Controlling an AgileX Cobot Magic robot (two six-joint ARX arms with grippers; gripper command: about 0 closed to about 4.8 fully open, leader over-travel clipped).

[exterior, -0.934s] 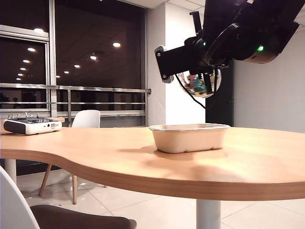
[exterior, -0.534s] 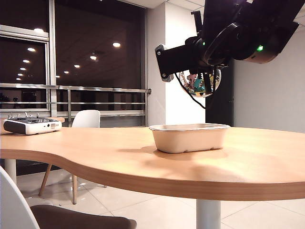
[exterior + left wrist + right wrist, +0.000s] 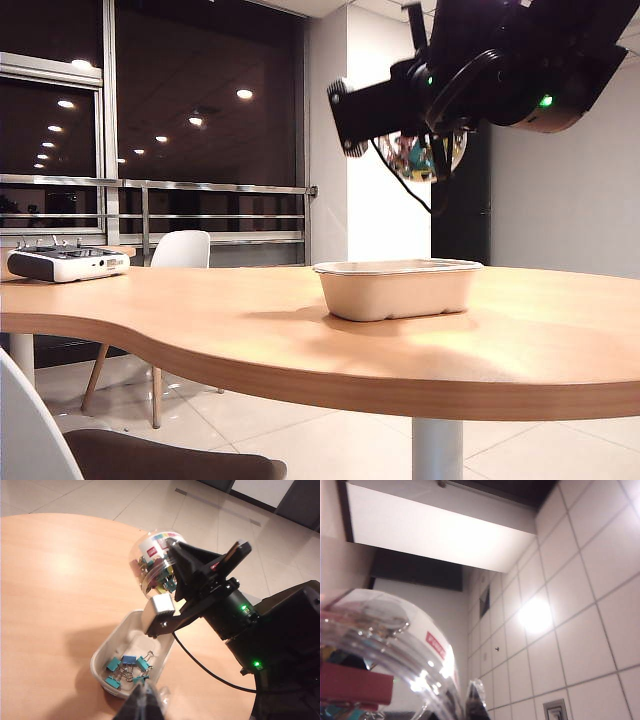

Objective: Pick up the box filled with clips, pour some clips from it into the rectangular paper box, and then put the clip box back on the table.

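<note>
Since the earlier frame the right end effector (image 3: 432,150), clenched on the box filled with clips (image 3: 154,562), has lifted and tilted back above the rectangular paper box (image 3: 397,288). Some clips (image 3: 128,667) already lie inside; returning the jar to the tabletop (image 3: 250,330) remains. Left end effector (image 3: 146,700) barely shows; it is closed on nothing.

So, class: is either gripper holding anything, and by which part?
The right gripper holds the clear plastic jar of coloured clips by its side wall, above the beige paper tray. The left gripper holds nothing visible.

Office (panelled ceiling (image 3: 580,580), curved table (image 3: 300,340))
</note>
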